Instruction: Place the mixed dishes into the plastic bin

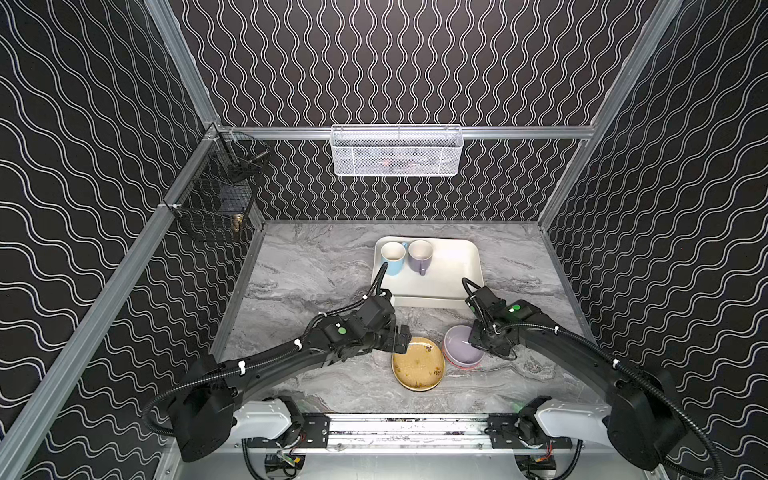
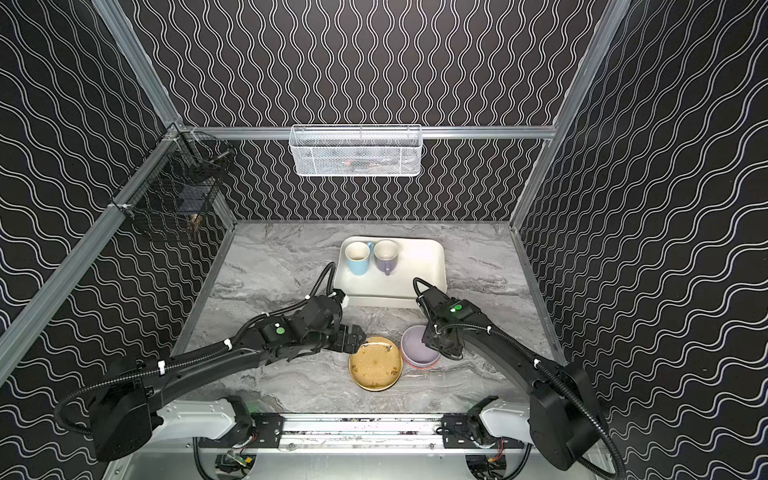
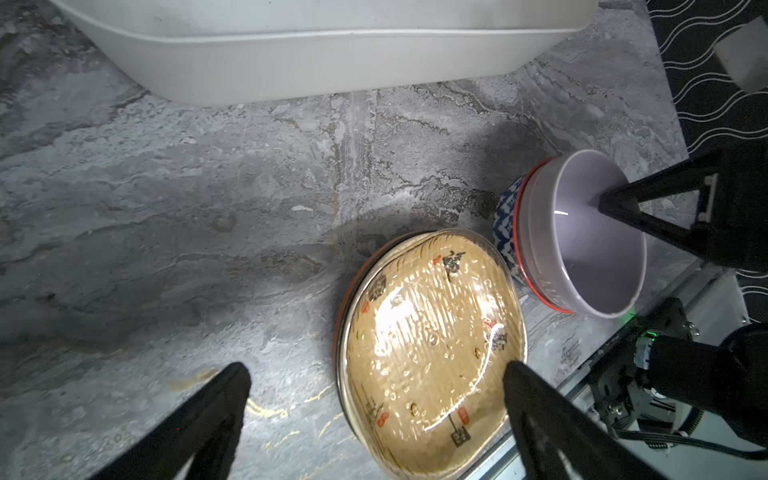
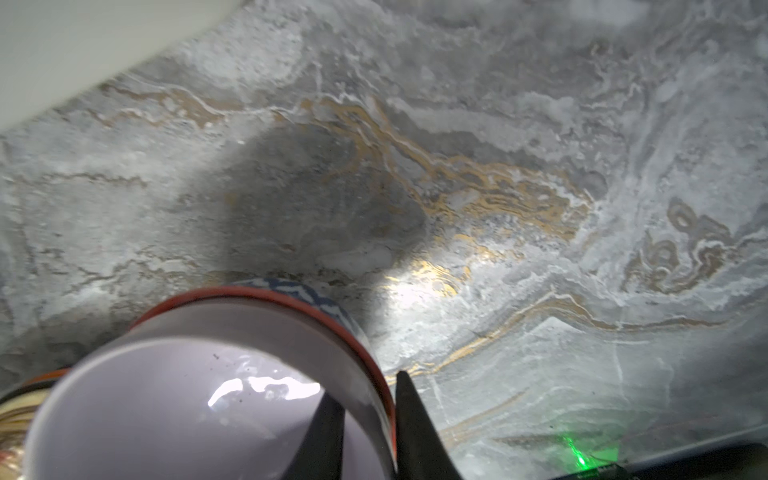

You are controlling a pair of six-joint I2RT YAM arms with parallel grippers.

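Observation:
The plastic bin lies at the back of the table with a light-blue mug and a lilac mug upright inside. In front of it a mustard plate tops a stack showing orange and dark rims beneath. Beside it a lilac bowl sits nested in an orange-rimmed patterned bowl. My right gripper is shut on the bowl wall, one finger inside, one outside the orange rim. My left gripper hangs open over the plate's far-left edge.
A white wire-mesh basket hangs on the back wall and a black wire basket on the left wall. The grey marble table is bare left of the bin. A metal rail runs along the front edge.

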